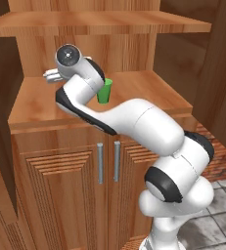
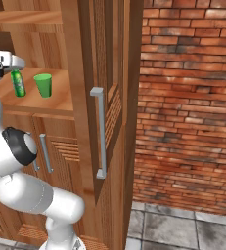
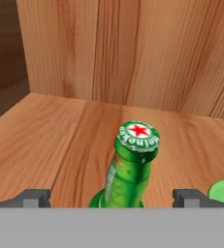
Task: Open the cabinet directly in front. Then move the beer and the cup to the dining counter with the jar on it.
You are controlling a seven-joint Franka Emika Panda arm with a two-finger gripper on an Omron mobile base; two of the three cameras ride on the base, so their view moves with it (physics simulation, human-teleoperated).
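Note:
The cabinet (image 2: 109, 73) stands open, its right door swung out with a long grey bar handle (image 2: 100, 132). On its wooden shelf (image 1: 148, 93) the beer (image 3: 133, 164) stands upright, a green bottle with a red-star cap, also visible as the beer (image 2: 18, 83). The plain green cup (image 2: 43, 84) stands just right of it, apart from it; the cup (image 1: 104, 91) peeks out behind the arm. My gripper (image 3: 111, 198) hovers open over the bottle's neck, one fingertip (image 3: 33, 197) on each side, not touching it. The gripper (image 2: 11, 62) sits just above the bottle. The dining counter and the jar are out of view.
An upper shelf (image 1: 100, 22) hangs close above the hand. The cabinet's back wall (image 3: 133, 53) stands right behind the bottle. Below the shelf are lower doors with short grey handles (image 1: 101, 163). A brick wall (image 2: 192, 97) stands to the right, above a tiled floor (image 2: 183, 229).

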